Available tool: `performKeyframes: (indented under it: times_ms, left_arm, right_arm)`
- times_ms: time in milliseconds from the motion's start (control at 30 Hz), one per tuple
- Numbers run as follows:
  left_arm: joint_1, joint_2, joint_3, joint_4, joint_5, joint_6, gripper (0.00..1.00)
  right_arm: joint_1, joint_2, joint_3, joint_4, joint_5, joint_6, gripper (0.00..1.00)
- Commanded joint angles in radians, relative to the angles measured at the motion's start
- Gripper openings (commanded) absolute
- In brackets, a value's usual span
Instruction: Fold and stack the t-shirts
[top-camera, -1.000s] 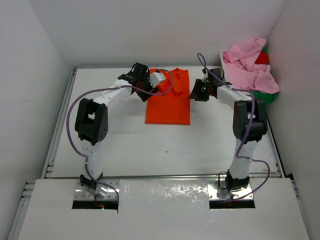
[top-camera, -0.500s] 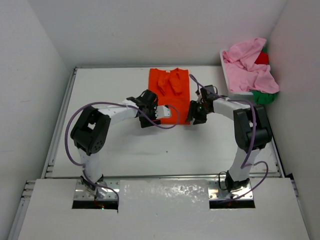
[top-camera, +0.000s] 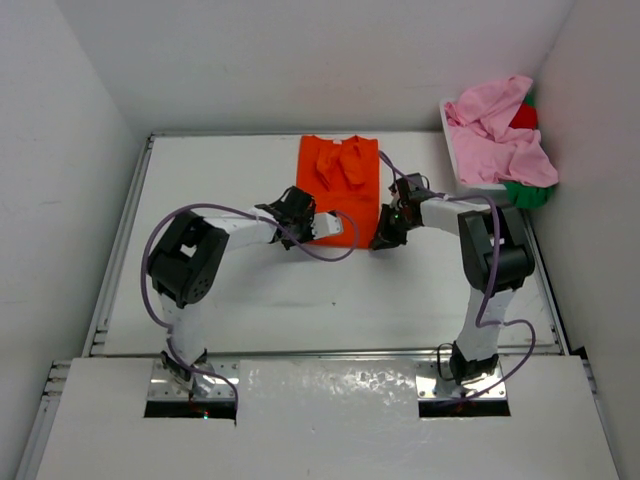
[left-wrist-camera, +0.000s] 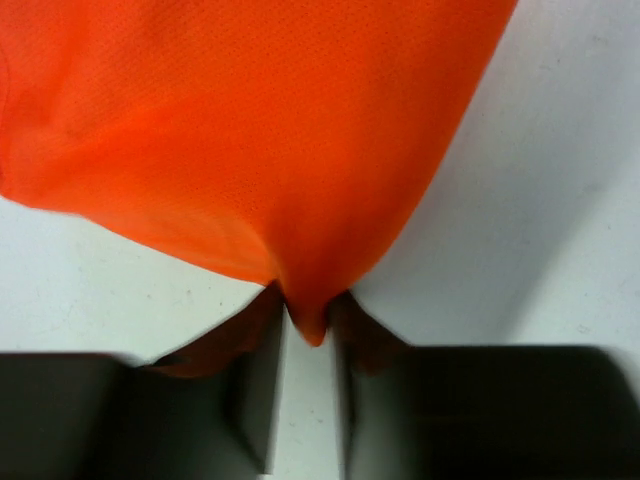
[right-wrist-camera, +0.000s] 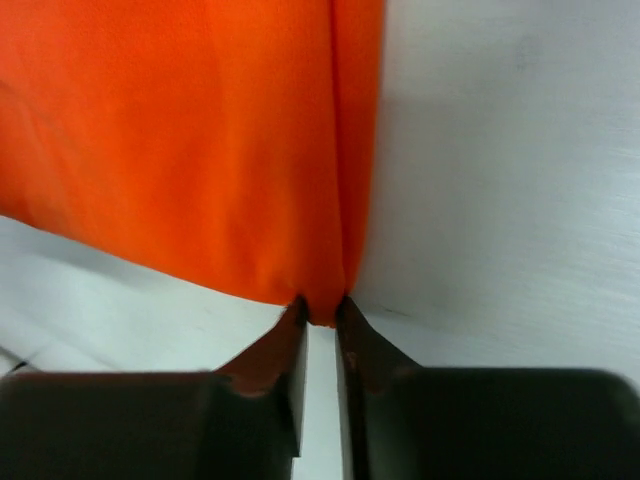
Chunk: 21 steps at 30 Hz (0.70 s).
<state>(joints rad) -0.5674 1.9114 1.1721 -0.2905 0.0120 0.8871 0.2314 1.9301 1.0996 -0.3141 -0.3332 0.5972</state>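
The orange t-shirt (top-camera: 338, 180) lies as a long narrow rectangle at the middle back of the table. My left gripper (top-camera: 306, 226) is at its near left corner and my right gripper (top-camera: 384, 232) at its near right corner. In the left wrist view the fingers of the left gripper (left-wrist-camera: 308, 325) pinch a point of the orange cloth (left-wrist-camera: 250, 130). The right wrist view shows the right gripper (right-wrist-camera: 322, 310) shut on the corner of the orange cloth (right-wrist-camera: 200, 140). The pink t-shirt (top-camera: 500, 130), red t-shirt (top-camera: 523, 117) and green t-shirt (top-camera: 525, 192) are heaped at the back right.
A white basket (top-camera: 452, 150) at the back right corner holds the heap of shirts. White walls close in the table (top-camera: 250, 290) on three sides. Purple cables loop from both arms over the tabletop.
Both grippers came from beside the shirt's middle to its near edge, then closed on its two near corners.
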Motion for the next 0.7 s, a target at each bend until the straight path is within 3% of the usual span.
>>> performKeyframes:
  times_ms: [0,33,67,100,400,667]
  left_arm:
    - [-0.005,0.018,0.004,0.050,0.013,-0.054,0.17]
    - [-0.005,0.017,0.009,0.048,0.008,-0.063,0.02]
    - [-0.003,0.015,0.015,0.048,-0.006,-0.080,0.00]
    - [-0.002,0.015,0.018,0.041,-0.007,-0.088,0.00]
    - [-0.006,-0.093,-0.035,-0.083,-0.075,-0.105,0.00]
    - [-0.156,-0.371,-0.238,-0.312,-0.093,-0.144,0.00]
  right_arm:
    - [0.008,0.035,0.020,0.055,-0.018,0.053,0.13]
    - [0.006,0.033,0.022,0.056,-0.017,0.059,0.10]
    - [0.005,0.024,0.022,0.063,-0.006,0.064,0.08]
    - [0.002,0.018,0.020,0.066,0.000,0.062,0.01]
    - [0.014,-0.141,-0.064,0.027,-0.012,-0.026,0.00]
    - [0.153,-0.449,-0.265,-0.146,0.023,-0.117,0.00]
